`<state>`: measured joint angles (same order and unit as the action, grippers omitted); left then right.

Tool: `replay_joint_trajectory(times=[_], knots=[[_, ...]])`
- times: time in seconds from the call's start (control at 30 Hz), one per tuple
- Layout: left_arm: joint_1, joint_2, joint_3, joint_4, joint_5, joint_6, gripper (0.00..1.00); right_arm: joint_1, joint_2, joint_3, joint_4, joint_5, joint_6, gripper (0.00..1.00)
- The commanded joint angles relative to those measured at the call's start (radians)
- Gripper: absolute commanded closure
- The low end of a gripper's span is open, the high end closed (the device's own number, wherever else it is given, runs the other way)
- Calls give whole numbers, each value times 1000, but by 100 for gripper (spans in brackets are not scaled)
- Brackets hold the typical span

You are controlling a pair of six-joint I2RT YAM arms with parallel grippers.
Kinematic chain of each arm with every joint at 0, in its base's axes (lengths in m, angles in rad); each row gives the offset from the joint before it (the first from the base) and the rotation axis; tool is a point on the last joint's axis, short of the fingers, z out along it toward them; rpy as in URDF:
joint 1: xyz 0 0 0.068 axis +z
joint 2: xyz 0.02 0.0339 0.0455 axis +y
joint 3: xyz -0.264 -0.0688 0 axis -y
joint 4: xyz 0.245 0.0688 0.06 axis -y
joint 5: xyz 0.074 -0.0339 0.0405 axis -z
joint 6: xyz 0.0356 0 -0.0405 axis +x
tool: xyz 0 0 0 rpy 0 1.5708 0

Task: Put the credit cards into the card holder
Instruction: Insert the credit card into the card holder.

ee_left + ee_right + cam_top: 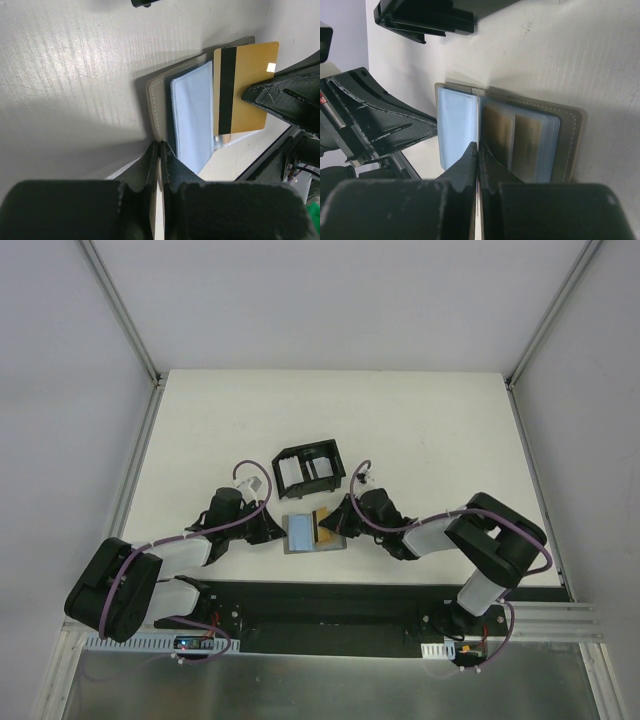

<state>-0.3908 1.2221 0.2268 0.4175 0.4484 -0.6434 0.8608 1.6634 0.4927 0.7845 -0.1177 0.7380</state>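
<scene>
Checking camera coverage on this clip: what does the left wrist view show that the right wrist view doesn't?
Only the left wrist: the gold card's flat face with its black stripe. Only the right wrist: sleeves holding card-like shapes, and a clear stretch of the black tray. Both: the open grey card holder with its pale blue inside, lying on the white table.

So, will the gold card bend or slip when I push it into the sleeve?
Probably stiff: the gold card juts flat from the right claw. Its smooth face may slip or pivot in that pinch. The card holder looks soft, so it could buckle unless the left claw braces it.
</scene>
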Motion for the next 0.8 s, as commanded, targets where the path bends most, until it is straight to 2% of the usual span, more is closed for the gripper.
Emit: replay_joint_trajectory(times=[0.0, 0.23, 0.57, 0.77], knots=[[7, 10, -29, -11, -4, -2, 100, 4, -46, -19, 82, -11, -2, 100], [7, 7, -38, -13, -7, -6, 100, 7, -139, -22, -1, 26, -45, 100], [7, -12, -49, 0, -10, -22, 100, 18, 7, -6, 85, -8, 17, 100], [7, -21, -60, 12, -13, -30, 100, 20, 35, -11, 87, 1, 38, 100]])
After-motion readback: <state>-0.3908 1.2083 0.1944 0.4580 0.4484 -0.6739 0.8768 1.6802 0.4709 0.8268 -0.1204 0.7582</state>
